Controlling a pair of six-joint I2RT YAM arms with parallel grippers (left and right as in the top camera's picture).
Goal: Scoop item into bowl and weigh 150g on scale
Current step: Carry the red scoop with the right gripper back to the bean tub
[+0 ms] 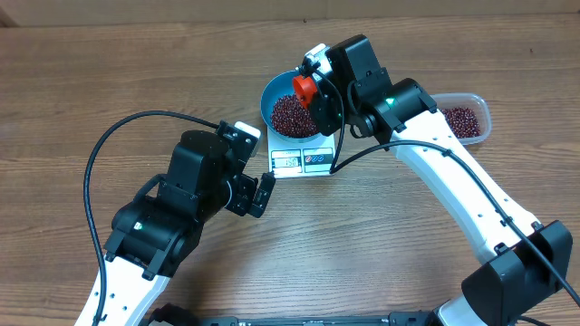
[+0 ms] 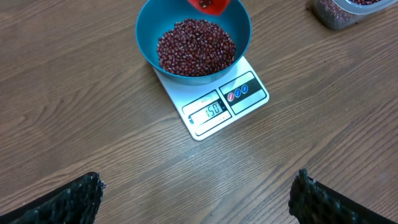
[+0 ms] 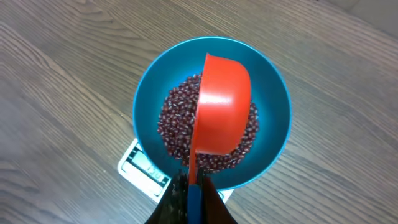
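Right wrist view: the right hand (image 3: 194, 198) is clenched on the thin handle of an orange scoop (image 3: 222, 106), which reaches straight out ahead of the fingers over the blue bowl (image 3: 149, 99). The cup's back faces this camera, so I cannot tell whether anything is left in it. The beans (image 3: 174, 118) lie in a loose heap in the bowl's bottom, directly beneath the scoop and just beyond the hand. The bowl sits on the white scale (image 3: 138, 163), whose display edge pokes out below and to the left of the hand.

The left hand (image 2: 199, 202) is released, fingers spread wide and holding nothing, hovering over the bare bench (image 2: 74, 124) with the scale and bowl well ahead of it. The display appears to show the target weight, so the job looks close to done.

The beans are small, hard and light; they will roll and scatter, so they are best moved by the scoop, never pinched. The bowl is smooth-sided and rests freely, so any nudge could upset the reading. A clear container (image 1: 476, 113) of more beans stands off to the right hand's outer side.
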